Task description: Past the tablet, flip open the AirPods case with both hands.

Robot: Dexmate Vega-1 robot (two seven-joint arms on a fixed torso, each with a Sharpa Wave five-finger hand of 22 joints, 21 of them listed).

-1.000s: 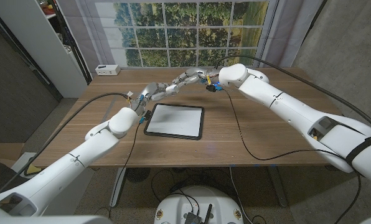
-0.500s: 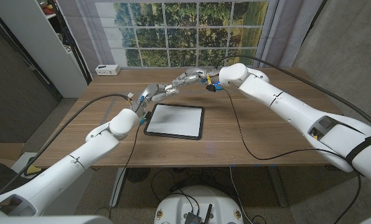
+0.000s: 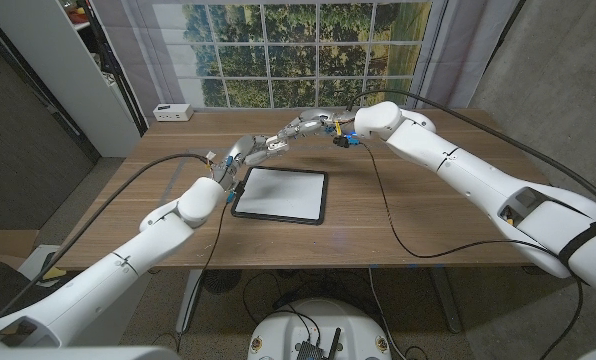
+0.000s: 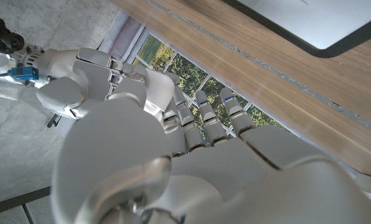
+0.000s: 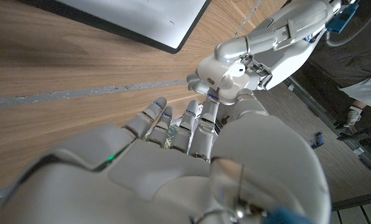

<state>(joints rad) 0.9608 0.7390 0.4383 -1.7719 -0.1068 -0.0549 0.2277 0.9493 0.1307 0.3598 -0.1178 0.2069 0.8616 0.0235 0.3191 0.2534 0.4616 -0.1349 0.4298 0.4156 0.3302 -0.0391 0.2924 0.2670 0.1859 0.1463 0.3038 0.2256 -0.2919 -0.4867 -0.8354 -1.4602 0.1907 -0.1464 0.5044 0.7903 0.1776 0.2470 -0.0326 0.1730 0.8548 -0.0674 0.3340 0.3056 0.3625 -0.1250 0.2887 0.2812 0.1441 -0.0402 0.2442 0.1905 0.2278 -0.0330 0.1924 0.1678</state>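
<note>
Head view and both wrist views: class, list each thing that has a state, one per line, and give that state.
tablet: flat on the table, screen blank.
AirPods case: hidden between the hands; open or closed cannot be told.
left hand: raised past the tablet, fingers meeting the right hand.
right hand: fingers curled toward the left hand.
white box: at the far table edge.

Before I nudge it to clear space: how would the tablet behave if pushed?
The tablet looks thin, rigid and flat on the table, so it would probably slide, not tip. Its glassy screen seems fragile; the low edge looks hard to grasp.
</note>
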